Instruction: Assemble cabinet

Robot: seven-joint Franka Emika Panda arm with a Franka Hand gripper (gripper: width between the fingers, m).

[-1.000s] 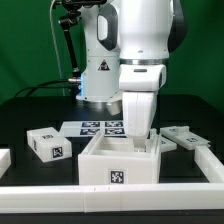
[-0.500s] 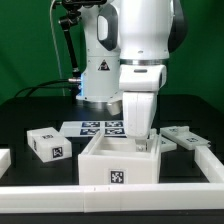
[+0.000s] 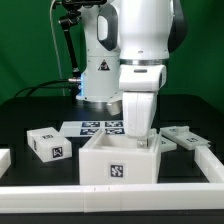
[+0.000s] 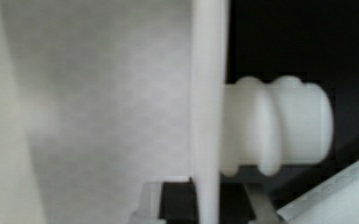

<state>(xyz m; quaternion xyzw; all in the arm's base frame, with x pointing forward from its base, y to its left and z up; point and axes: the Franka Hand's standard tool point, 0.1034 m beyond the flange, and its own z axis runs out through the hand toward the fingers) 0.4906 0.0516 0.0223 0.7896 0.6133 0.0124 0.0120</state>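
Reaching straight down with the white arm (image 3: pixel 140 60) into the cabinet (image 3: pixel 118 160), at its back corner on the exterior view's right. Pinching one thin wall of the cabinet with the gripper (image 4: pixel 206 204): in the wrist view, seeing that wall edge-on through the middle, with two blurred grey fingertips (image 4: pixel 171 203) lying narrow and close on either side of it, so closing on the cabinet as far as the blur is allowing. Also seeing, just beside that wall, a ribbed white knob (image 4: pixel 282 130) sticking out against a dark ground; not telling which part it is belonging to. Finding the cabinet sitting open-topped on the black table (image 3: pixel 20 115), near the front and about midway across the exterior view, with one square black-and-white tag (image 3: pixel 119 171) facing the camera. Noting a low white rail (image 3: pixel 60 192) running along the table's front, just ahead of the cabinet. Noting a small white tagged block (image 3: pixel 47 143) on the exterior view's left, apart from the cabinet, and a flat grey-white part (image 3: pixel 186 134) on the exterior view's right, near its back corner. Noting the marker board (image 3: pixel 95 127) lying behind the cabinet, partly hidden.
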